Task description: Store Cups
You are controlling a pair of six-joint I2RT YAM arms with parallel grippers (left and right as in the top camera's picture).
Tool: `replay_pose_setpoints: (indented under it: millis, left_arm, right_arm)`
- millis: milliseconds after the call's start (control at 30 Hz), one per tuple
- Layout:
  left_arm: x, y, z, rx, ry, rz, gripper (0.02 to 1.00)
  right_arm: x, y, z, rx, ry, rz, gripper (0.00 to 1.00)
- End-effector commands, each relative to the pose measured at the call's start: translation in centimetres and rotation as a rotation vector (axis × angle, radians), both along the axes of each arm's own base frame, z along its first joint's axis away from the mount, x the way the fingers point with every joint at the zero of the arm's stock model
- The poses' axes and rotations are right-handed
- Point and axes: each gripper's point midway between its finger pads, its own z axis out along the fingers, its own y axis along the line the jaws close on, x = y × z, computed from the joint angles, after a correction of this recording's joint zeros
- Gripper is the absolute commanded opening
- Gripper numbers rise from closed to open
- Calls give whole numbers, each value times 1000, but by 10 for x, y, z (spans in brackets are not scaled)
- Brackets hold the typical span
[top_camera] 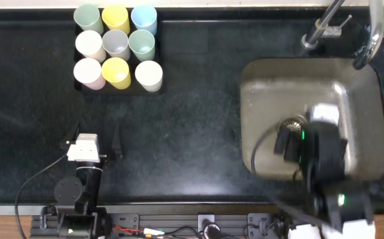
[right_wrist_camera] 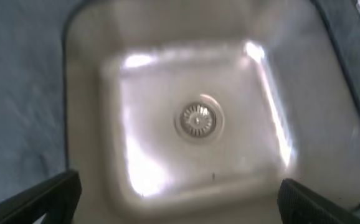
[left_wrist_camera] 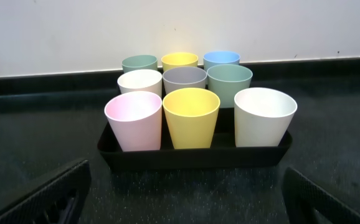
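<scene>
Nine cups stand upright in three rows in a black tray [top_camera: 160, 58] at the counter's back left. In the left wrist view the near row is a pink cup [left_wrist_camera: 134, 121], a yellow cup [left_wrist_camera: 191, 117] and a white cup [left_wrist_camera: 263, 116]. My left gripper [left_wrist_camera: 185, 168] is open and holds nothing. It sits low over the counter [top_camera: 97, 135], a short way in front of the tray and facing it. My right gripper [right_wrist_camera: 180, 180] is open and holds nothing, hanging above the steel sink [right_wrist_camera: 93, 93]. No cup lies in the basin around the drain [right_wrist_camera: 197, 118].
The sink [top_camera: 258, 73] is set into the dark counter at the right, with the right arm [top_camera: 325, 149] over it. A faucet [top_camera: 323, 23] stands behind the sink. Bare counter [top_camera: 192, 126] lies between the tray and the sink.
</scene>
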Motion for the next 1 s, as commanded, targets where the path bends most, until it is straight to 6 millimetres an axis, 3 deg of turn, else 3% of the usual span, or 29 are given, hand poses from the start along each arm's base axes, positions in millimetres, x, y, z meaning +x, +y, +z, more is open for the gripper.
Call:
replay_pose_setpoints:
  millis: [33,200,333,467,633,1000]
  left_arm:
    - [0,3,0,22,-4,10,1000]
    - [0,3,0,22,-5,10,1000]
    - [0,3,0,22,-5,10,1000]
    - [0,3,0,22,-4,10,1000]
    - [0,3,0,22,-5,10,1000]
    - [0,3,0,22,-4,10,1000]
  right_arm:
    - [-11,-5,-13,25,-144,-21,996]
    - [-2,-3,0,74,-419,-20,998]
    - [5,-2,24,109,-625,-21,998]
    - [6,-9,41,115,-732,-53,996]
    - [6,-33,33,75,-761,-162,998]
    - [27,-34,13,86,-886,-162,998]
